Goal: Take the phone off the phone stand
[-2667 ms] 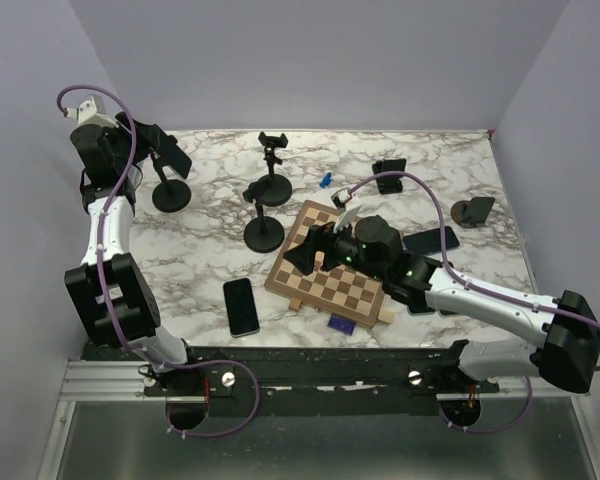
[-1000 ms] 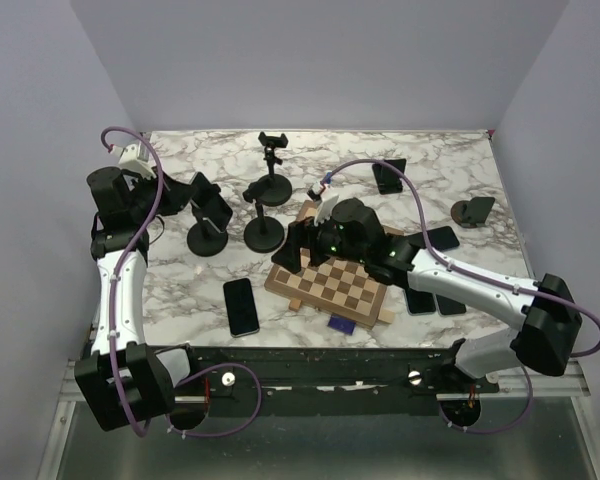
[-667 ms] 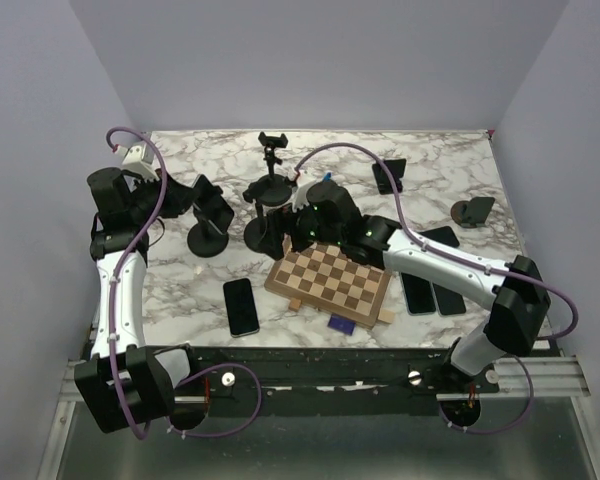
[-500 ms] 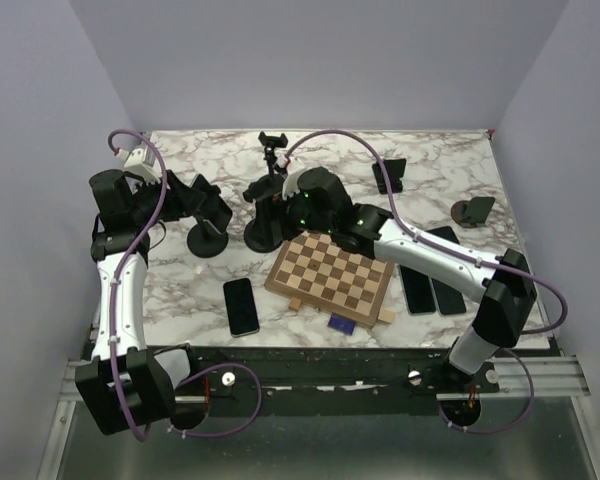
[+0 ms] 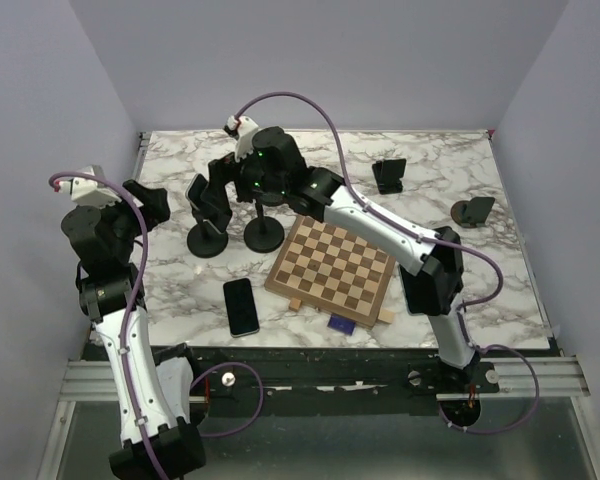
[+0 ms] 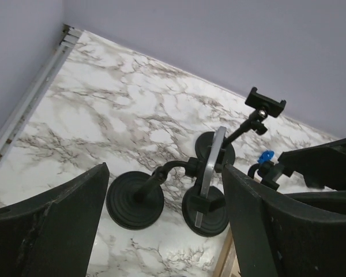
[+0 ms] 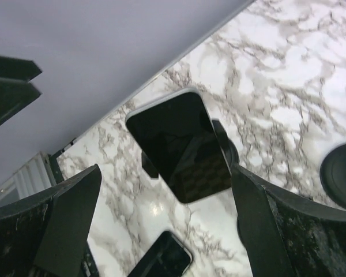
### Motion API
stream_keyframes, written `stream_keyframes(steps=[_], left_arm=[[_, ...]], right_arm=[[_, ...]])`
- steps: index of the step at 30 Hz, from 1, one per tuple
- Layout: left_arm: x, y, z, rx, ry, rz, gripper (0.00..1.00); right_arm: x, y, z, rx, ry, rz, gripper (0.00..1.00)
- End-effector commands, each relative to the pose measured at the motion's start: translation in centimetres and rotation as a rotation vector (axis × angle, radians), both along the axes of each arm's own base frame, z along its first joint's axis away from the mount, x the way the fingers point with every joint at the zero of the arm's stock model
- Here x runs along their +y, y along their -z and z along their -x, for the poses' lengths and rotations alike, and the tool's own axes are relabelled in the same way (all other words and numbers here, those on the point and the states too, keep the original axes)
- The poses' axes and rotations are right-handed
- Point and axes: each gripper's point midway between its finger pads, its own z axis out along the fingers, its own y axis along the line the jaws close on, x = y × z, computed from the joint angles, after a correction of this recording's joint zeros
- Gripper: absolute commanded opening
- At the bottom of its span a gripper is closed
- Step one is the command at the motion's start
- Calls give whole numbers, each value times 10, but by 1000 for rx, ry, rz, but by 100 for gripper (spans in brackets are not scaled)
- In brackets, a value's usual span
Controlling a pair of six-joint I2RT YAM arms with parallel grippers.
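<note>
The step in hand is judged to be the approach for the grasp: the phone (image 7: 179, 144) is seen seated in the cradle of the phone stand (image 5: 207, 241), upright with a slight tilt, at the left rear of the marble table (image 5: 450, 180). The right gripper (image 5: 216, 186) is reached across the table toward it with its jaws spread wide. In the right wrist view the dark screen is framed between the two fingers (image 7: 57, 225), but no contact can be made out and nothing is gripped. The left gripper (image 6: 164, 170) is also spread wide and carries nothing; it is held well apart from the stand, which is seen from its side with the phone edge-on. The next move is judged to call for the right fingers to be brought over the phone's two long edges, closed squarely, and drawn up and out along the line of the cradle. The light stand could be dragged or tipped if the pull is made sideways, and no bracing is offered by the left arm where it is. Two other empty stands are placed just beside this one and would have to be cleared. No brand, label or writing can be read anywhere: the screen is blank and dark, and the chessboard (image 5: 332, 268) and the spare phone (image 5: 241, 306) lying flat nearby show no markings.
</note>
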Motion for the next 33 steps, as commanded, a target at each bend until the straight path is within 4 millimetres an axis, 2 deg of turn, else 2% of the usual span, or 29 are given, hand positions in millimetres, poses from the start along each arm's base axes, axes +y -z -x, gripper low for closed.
stream_keyframes(steps=[1, 5, 12, 24, 33], left_arm=[[27, 9, 3, 25, -155, 56, 87], [24, 13, 0, 23, -126, 102, 87], [25, 18, -5, 16, -96, 156, 86], [23, 24, -8, 11, -70, 185, 86], [21, 25, -8, 7, -57, 187, 86]], right_arm=[[22, 14, -12, -57, -65, 69, 100], [36, 16, -26, -133, -84, 80, 100], [56, 29, -30, -204, -159, 59, 100], [72, 34, -21, -228, -213, 29, 100], [79, 39, -27, -246, -192, 30, 100]])
